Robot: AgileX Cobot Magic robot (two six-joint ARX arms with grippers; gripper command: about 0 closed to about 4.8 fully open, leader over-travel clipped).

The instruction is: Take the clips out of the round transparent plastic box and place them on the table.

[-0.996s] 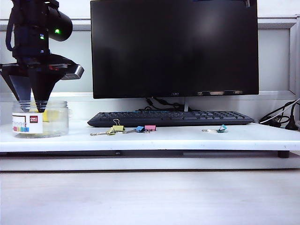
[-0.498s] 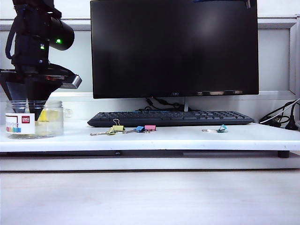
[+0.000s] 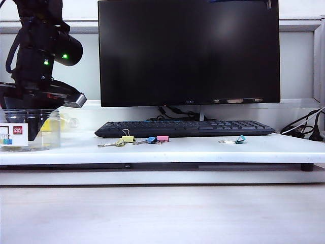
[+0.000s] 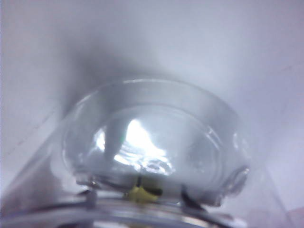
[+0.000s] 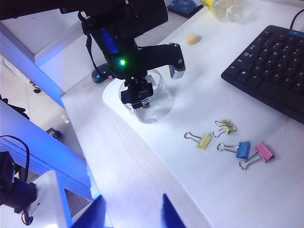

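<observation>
Two tools: left (image 5: 138, 97) inside the round transparent plastic box (image 5: 156, 107), right (image 5: 130, 211) open.

Label on round transparent plastic box (image 3: 30, 129): white paper label (image 3: 13, 135), red logo, lettering too small to read.

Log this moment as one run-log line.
left gripper: inside round transparent plastic box, grip unclear | right gripper: open, idle | clips: five on table

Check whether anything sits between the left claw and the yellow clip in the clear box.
Nothing visible does. The left claw is down inside the lidless box, right by the clip. The right claw hovers well away, open.
</observation>
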